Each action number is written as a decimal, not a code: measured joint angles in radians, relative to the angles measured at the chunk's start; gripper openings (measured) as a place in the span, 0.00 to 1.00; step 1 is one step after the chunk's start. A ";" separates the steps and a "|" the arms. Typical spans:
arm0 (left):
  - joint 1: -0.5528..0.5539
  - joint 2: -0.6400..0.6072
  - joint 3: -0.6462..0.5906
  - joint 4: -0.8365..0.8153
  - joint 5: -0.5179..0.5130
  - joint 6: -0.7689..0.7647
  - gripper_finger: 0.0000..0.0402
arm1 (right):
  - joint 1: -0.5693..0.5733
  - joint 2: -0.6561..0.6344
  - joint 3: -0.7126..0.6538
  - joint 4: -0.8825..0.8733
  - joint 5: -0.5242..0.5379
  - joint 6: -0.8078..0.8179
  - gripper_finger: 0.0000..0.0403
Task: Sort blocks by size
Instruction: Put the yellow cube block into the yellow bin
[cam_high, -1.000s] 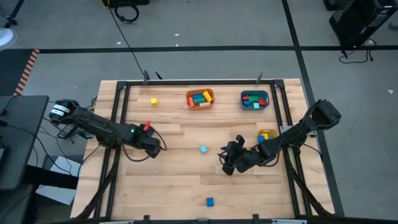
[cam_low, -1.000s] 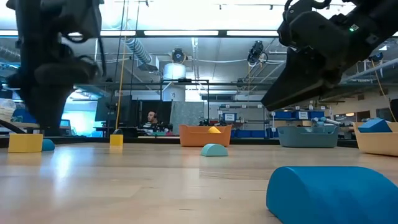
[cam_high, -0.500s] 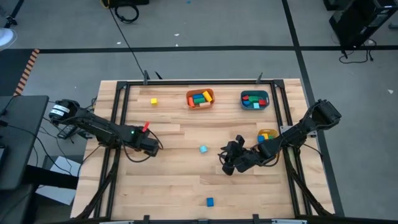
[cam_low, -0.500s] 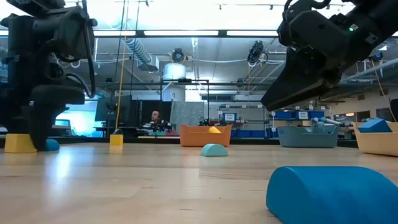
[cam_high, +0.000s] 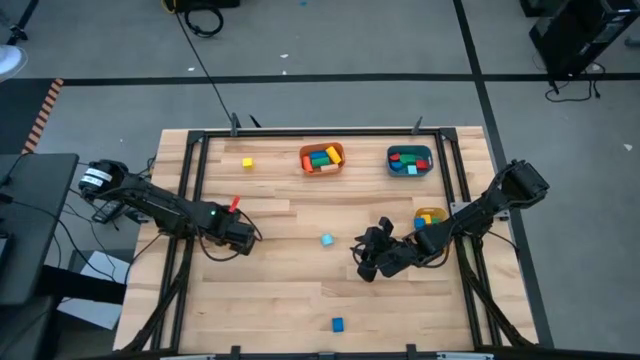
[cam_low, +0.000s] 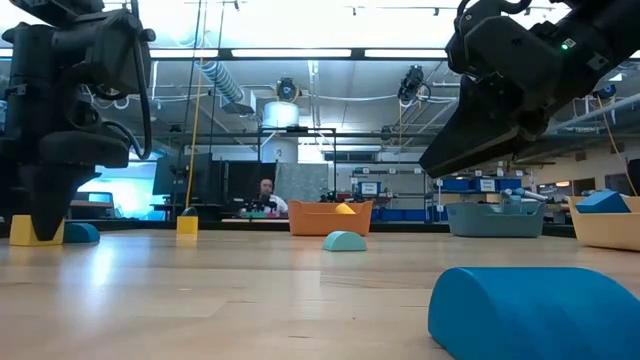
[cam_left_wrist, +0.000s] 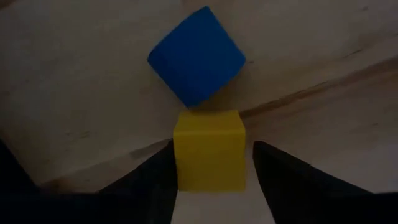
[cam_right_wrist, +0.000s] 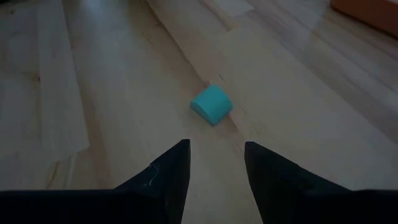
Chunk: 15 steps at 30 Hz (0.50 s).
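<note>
My left gripper (cam_left_wrist: 211, 186) points down at the table's left side (cam_high: 240, 238), open, with its fingers on either side of a small yellow block (cam_left_wrist: 208, 149) that rests on the table (cam_low: 25, 230). A blue block (cam_left_wrist: 196, 55) lies just beyond, corner to the yellow one. My right gripper (cam_right_wrist: 216, 162) hovers open at mid-right (cam_high: 368, 262), slanting down toward a light blue block (cam_right_wrist: 211, 104) lying on the wood (cam_high: 327, 240). Another blue block (cam_high: 338, 324) lies near the front edge, and a yellow one (cam_high: 247, 162) at the far left. My left gripper has one finger (cam_left_wrist: 163, 177) against the yellow block's side (cam_left_wrist: 179, 155); the other finger stands a small gap away from the opposite side. The fingers come from above, pointing down. The block sits flat on the table.
At the far edge stand an orange bin (cam_high: 322, 158) and a teal bin (cam_high: 410, 160), both with blocks in them. A yellow bin (cam_high: 430, 217) with blocks sits at the right, beside my right arm. Bare wood lies across the table's middle and front.
My left gripper has come down to the table and shifted a little toward the left edge, rolling its wrist, so its fingers now straddle the yellow block. The yellow block and the blue one beside it have shifted slightly; the other blocks have stayed in place.
</note>
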 joint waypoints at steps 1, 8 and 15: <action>0.000 0.000 0.000 -0.001 0.000 0.001 0.51 | 0.000 0.000 0.000 0.000 0.000 0.000 0.41; 0.000 -0.001 0.001 0.000 -0.041 0.006 0.33 | 0.000 0.000 0.000 0.000 0.000 0.000 0.41; -0.025 -0.001 0.000 0.175 -0.034 0.062 0.33 | 0.002 0.000 0.000 0.000 -0.018 0.003 0.41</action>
